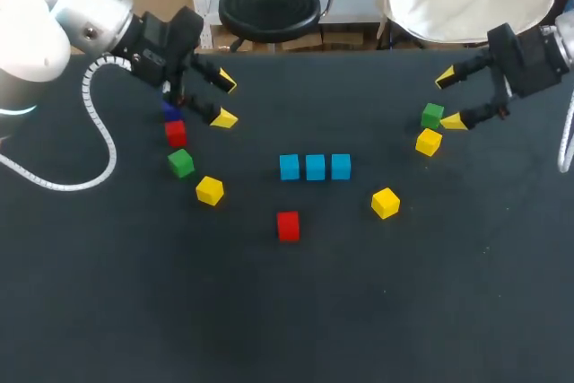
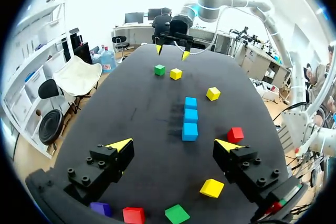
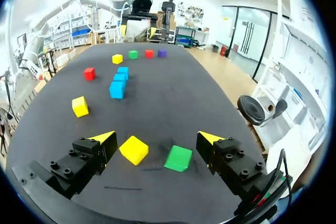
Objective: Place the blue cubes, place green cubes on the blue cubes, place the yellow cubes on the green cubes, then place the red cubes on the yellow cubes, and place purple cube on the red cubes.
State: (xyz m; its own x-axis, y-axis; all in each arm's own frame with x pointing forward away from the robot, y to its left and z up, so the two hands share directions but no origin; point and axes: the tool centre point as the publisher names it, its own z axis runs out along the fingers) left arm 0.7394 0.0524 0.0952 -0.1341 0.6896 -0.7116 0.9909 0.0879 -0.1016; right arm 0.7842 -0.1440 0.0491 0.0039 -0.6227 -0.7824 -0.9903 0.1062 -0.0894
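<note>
My right gripper (image 3: 156, 137) hung open near the table's far right corner, a green cube (image 3: 178, 158) lying just between its spread fingers, so that arm sat nearest, left gripper (image 1: 225, 100) open too, blue cubes (image 1: 315, 167) rowed mid-table.

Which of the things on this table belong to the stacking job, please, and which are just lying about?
Job: three blue cubes; two green cubes; three yellow cubes; two red cubes; purple cube.
Lying about: nothing.
</note>
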